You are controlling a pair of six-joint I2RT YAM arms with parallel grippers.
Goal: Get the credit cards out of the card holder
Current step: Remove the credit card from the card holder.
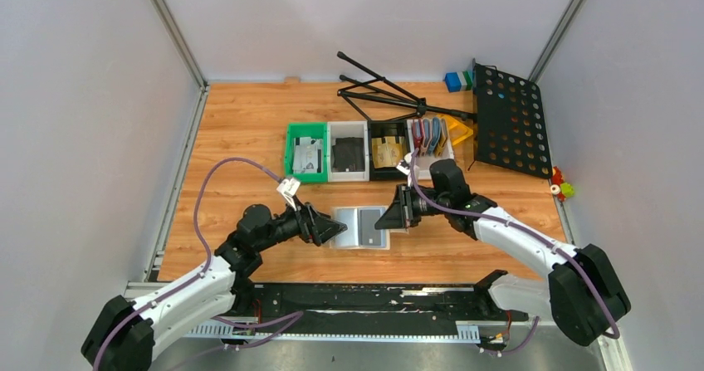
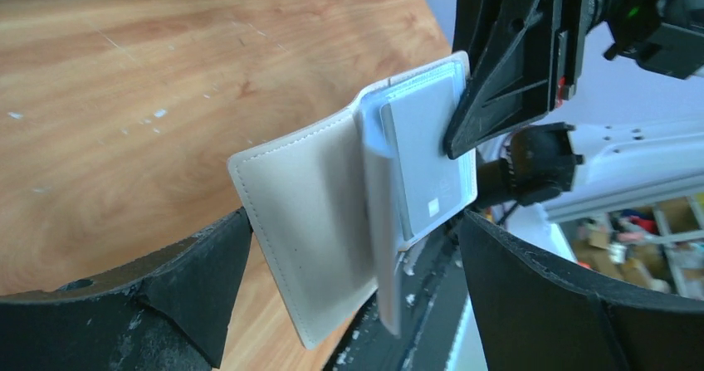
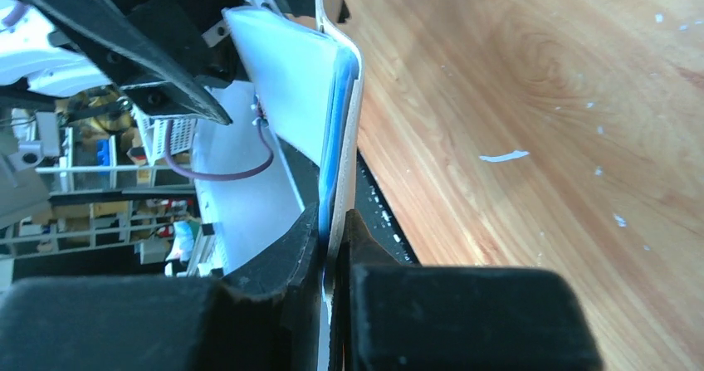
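1. Open card holder (image 1: 349,222) is held up above the near middle of the worktop (image 1: 249,130), between the two arms. You can tell it is raised well clear of the wood.
2. The right end effector (image 1: 392,217) is clamped on the holder's right-hand edge. The right wrist view shows both fingers pinching the pale cover edge-on. Can't tell whether the card's edge is caught in that pinch too.
3. The left end effector (image 1: 328,226) is spread wide and holds nothing. In the left wrist view the holder's left flap sits between its fingers, one corner just beside a finger. Touching or not, can't tell.
4. One grey credit card (image 1: 371,228) shows, seated in the pocket on the right half, the half your right arm pinches. No other cards are visible; some may be hidden.
5. Key relation:
   - The card lies straight ahead of the left end effector, past the flap and the fold.
   - The open holder's long axis runs arm to arm. The card's long axis runs crosswise, parallel to the fold.
   - The right arm is nearer the card but busy bracing, so the left arm is your free one.
6. Judgement:
   - The holder is braced and the card is not yet out.
   - Next you'd likely reach over the flap, narrow the left fingers on a free card edge and slide it out.
   - The pocket's open side is unclear.
   - Risk: the flap buckles, or the holder drags out of the pinch.
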